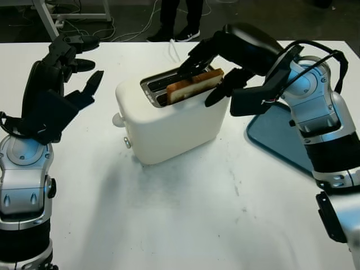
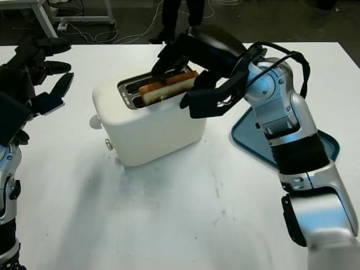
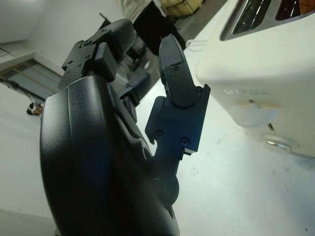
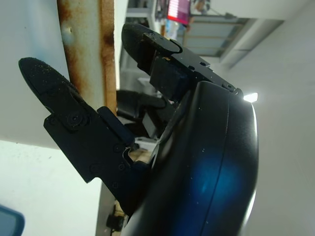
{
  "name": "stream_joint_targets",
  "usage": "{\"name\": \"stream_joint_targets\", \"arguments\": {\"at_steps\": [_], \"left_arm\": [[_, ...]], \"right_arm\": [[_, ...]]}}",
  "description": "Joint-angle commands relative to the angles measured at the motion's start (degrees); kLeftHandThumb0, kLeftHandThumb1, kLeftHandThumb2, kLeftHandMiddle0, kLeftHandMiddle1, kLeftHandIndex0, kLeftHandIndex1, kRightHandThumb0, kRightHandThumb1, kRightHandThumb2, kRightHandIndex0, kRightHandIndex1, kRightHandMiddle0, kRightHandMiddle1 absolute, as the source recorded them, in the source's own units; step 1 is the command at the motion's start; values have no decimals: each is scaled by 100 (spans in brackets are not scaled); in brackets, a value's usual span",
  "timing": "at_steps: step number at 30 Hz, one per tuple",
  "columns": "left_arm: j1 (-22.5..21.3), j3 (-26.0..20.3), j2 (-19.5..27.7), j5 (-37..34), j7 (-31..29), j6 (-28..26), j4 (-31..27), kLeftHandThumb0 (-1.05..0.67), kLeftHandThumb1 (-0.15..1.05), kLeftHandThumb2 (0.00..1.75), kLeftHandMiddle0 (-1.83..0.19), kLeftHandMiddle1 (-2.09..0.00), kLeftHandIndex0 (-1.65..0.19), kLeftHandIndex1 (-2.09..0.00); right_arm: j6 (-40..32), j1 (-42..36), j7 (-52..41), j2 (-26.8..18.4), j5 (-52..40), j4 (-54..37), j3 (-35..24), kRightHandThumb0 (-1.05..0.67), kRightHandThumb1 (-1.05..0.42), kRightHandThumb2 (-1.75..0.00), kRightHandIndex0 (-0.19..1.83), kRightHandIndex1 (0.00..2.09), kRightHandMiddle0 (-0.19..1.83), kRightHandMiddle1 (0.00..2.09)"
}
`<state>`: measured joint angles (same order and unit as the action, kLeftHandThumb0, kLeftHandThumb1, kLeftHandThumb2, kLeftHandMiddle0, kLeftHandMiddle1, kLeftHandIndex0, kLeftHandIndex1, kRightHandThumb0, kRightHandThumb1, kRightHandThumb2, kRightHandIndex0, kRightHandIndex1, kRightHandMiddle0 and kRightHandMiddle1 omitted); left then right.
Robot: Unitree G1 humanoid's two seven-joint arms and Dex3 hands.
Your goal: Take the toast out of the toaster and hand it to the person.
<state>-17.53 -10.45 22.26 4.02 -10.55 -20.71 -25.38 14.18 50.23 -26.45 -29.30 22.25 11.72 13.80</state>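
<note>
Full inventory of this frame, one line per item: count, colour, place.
toaster: 1, cream white, middle of the table
toast: 1 slice, golden brown, standing in the toaster's near slot, sticking out
tray: 1, teal blue, on the table to the right of the toaster
table: 1, white, under everything
person: 1, dark trousers and shoes, standing beyond the far table edge
left hand: 1, black, open, raised left of the toaster
right hand: 1, black, fingers either side of the toast

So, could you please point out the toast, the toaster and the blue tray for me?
toast [image 1: 194, 85]: left eye view, its browned side face.
toaster [image 1: 174, 126]: left eye view, its white front wall.
blue tray [image 1: 275, 135]: left eye view, its bare floor.
</note>
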Motion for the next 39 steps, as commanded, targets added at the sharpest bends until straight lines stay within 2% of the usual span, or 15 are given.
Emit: {"name": "stream_joint_targets", "arguments": {"at_steps": [1,8,14,20,29,39], "left_arm": [[41,-30,-23,-79,6,-77,-63,-41,92,52,-2,-108,-13,-75],[25,-8,32,-71,-4,-26,-34,-43,92,53,-2,-109,-14,-75],[10,10,46,-61,-15,-55,-49,-42,92,53,-1,-109,-13,-74],[12,21,26,-34,23,-74,-62,-42,92,53,-2,-109,-14,-75],[34,-15,36,-87,-8,-18,-32,-42,92,53,-2,-110,-13,-74],[47,-30,-4,-126,26,-56,-52,-42,92,52,-1,-108,-14,-73]], "right_arm": [[101,36,147,30,139,277,37,-48,-58,-1,69,172,106,6],[254,153,159,28,62,570,-27,-48,-67,-1,64,107,103,3],[590,318,500,49,80,864,-106,-55,-68,0,74,87,107,4],[761,593,551,55,3,1152,-150,-55,-68,0,80,82,107,4],[740,666,614,54,-20,1125,-171,-57,-68,0,86,76,106,3],[666,662,380,93,-32,1173,-51,-57,-68,0,84,72,104,1]]}}
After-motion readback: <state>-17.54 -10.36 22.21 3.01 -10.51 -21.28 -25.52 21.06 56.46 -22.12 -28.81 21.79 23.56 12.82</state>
